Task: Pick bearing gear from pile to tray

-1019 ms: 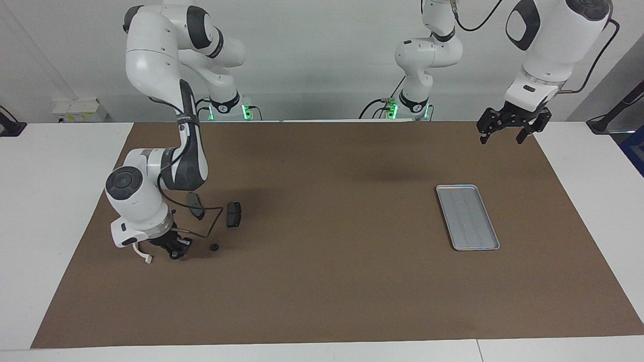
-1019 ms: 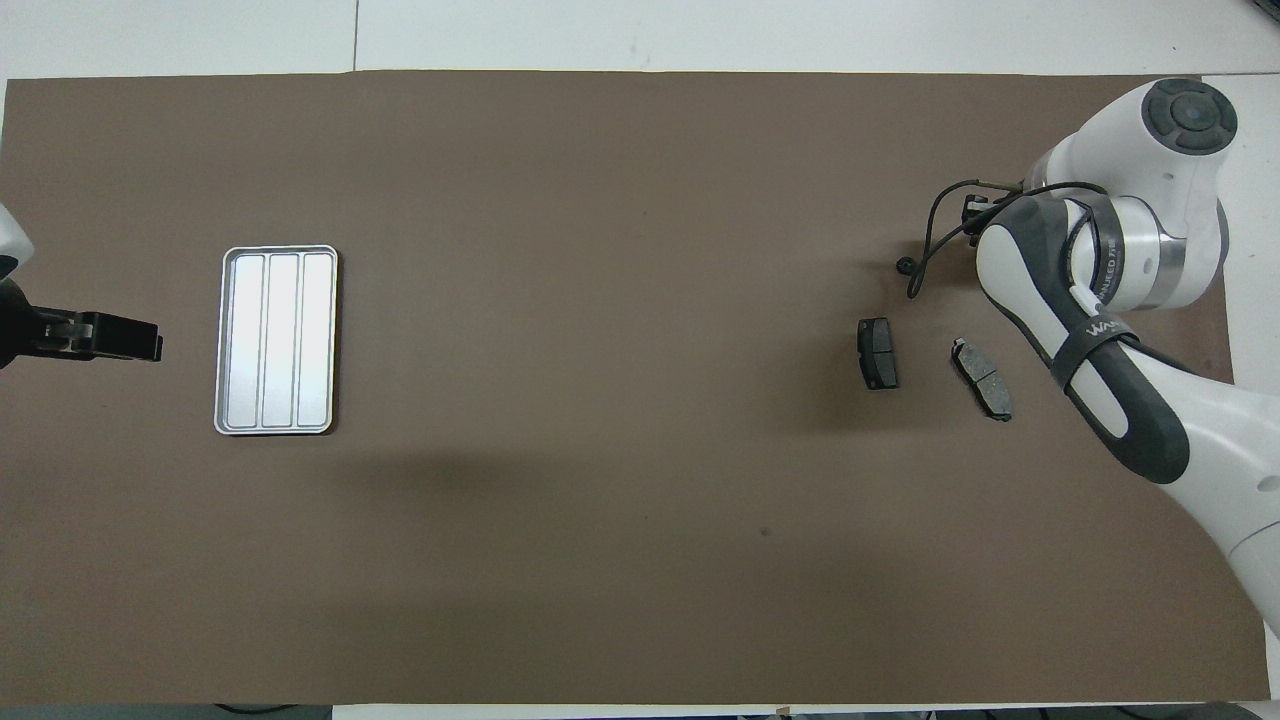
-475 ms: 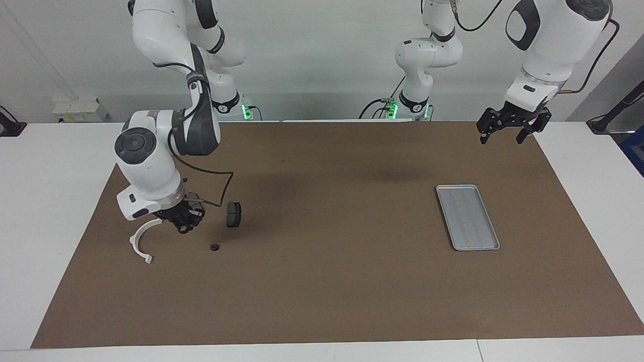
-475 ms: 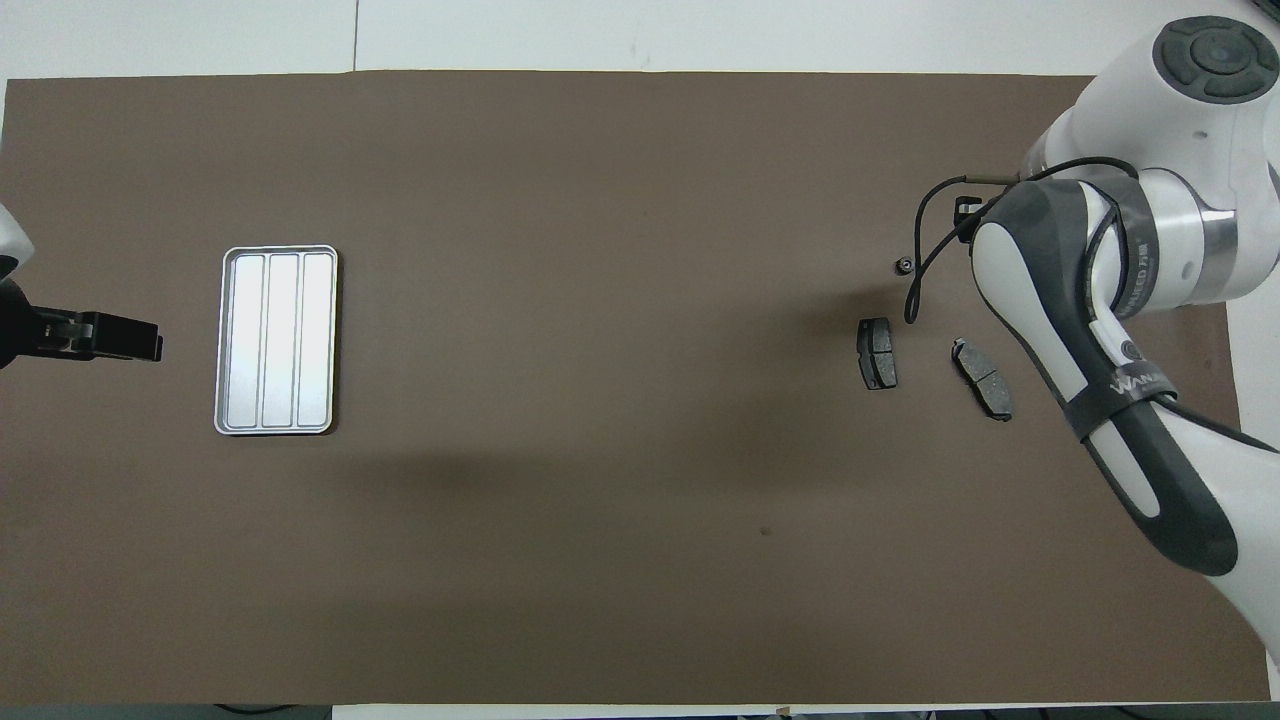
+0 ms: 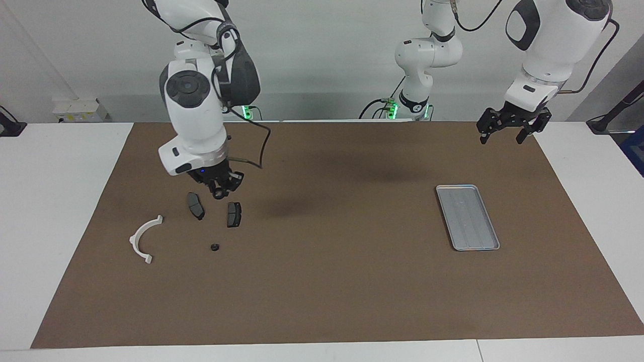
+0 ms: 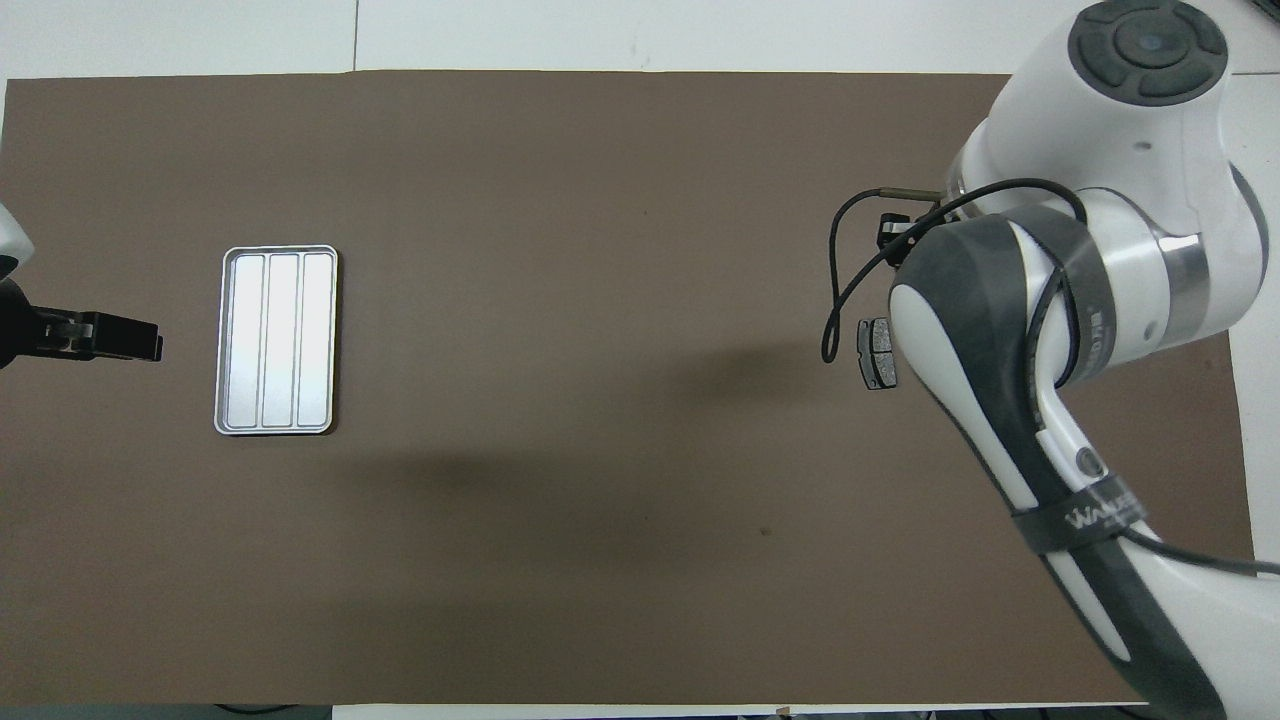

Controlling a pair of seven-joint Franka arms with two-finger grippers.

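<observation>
At the right arm's end of the counter [image 5: 322, 301], the pile lies loose on the brown mat [image 5: 332, 281]: a white arc [image 5: 144, 237], two dark pads [image 5: 195, 205] [image 5: 234, 214] side by side, and a small black round part [image 5: 215, 247]. The round part rests on the mat, farther from the robots than the pads and between the arc and the second pad, touching neither. The right gripper [image 5: 219, 189] hangs in the air over the pads, its fingers drawn nearly together; something small and dark shows at the tips, but whether it is a part from the pile cannot be told. In the overhead view the right arm covers most of the pile, leaving one pad [image 6: 878, 353] visible. The tray [image 5: 467, 216] lies flat toward the left arm's end, well apart from the pile, with nothing in it. The left gripper [image 5: 507, 131] waits raised near the middle of the mat's end edge, about level with the tray, fingers spread and holding nothing.
</observation>
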